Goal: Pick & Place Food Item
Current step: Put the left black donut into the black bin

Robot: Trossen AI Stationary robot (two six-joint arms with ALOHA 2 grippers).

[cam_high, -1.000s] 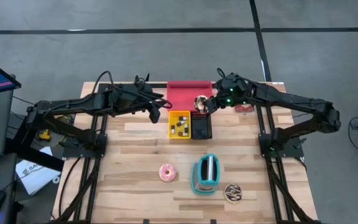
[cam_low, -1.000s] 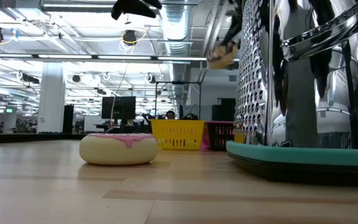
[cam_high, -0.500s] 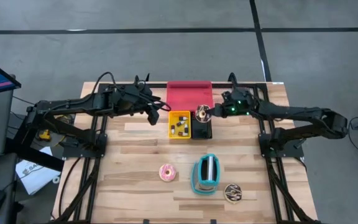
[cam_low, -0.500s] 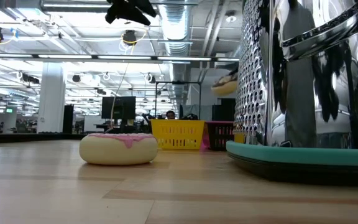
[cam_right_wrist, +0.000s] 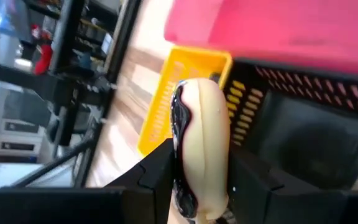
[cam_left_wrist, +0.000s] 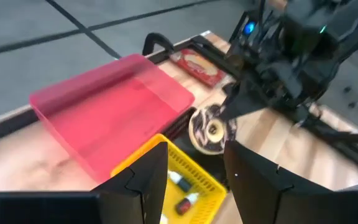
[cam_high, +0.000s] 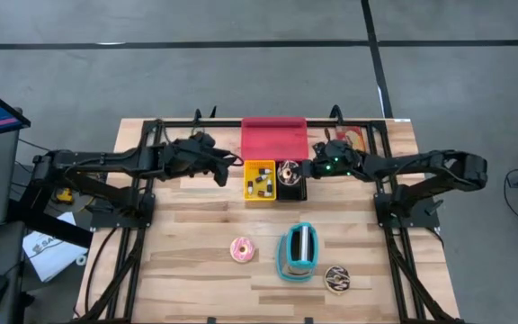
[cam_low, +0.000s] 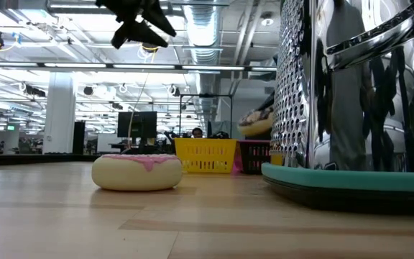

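Observation:
My right gripper is shut on a chocolate-iced doughnut and holds it just above the black basket, which stands beside the yellow basket at the table's far middle. The same doughnut shows in the left wrist view, and in the low view the doughnut is half hidden behind the metal grater. My left gripper hangs open and holds nothing, left of the yellow basket. A pink-iced doughnut lies flat on the table, nearer the front. My right gripper pinches the doughnut between its two fingers, one on the dark iced face and one on the pale underside. The fingers come from the table's right, slanting down. The doughnut is tilted, iced face up, lifted clear above the black basket.
A red tray lies behind the baskets at the far edge. A metal grater on a teal base stands near the front, with another chocolate doughnut to its right. A packet lies at the far right corner.
My right gripper has come down with the doughnut toward the black basket and has rolled, so the doughnut now hangs much lower. My left gripper has sunk a little and rolled beside the yellow basket.

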